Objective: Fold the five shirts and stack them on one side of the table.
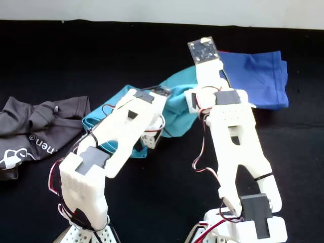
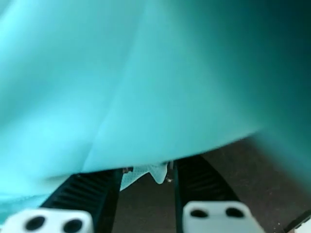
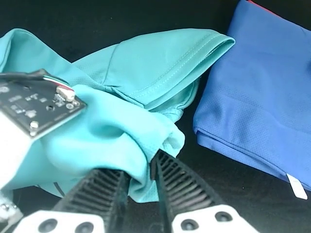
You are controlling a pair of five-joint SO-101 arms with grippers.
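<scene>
The left pincer (image 2: 146, 171) is still part open, and the right pincer (image 3: 142, 171) clenches the teal shirt (image 3: 160, 73) beside a folded blue shirt (image 3: 262, 87).

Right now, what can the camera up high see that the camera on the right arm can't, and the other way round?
The high camera adds the grey shirt, crumpled at one end of the table, plus the whole left arm and right arm. The right wrist camera adds a close look at the right gripper pinching a fold of the teal shirt, and a small white tag on the blue shirt. Both show the loose teal shirt beside the folded blue shirt.
</scene>
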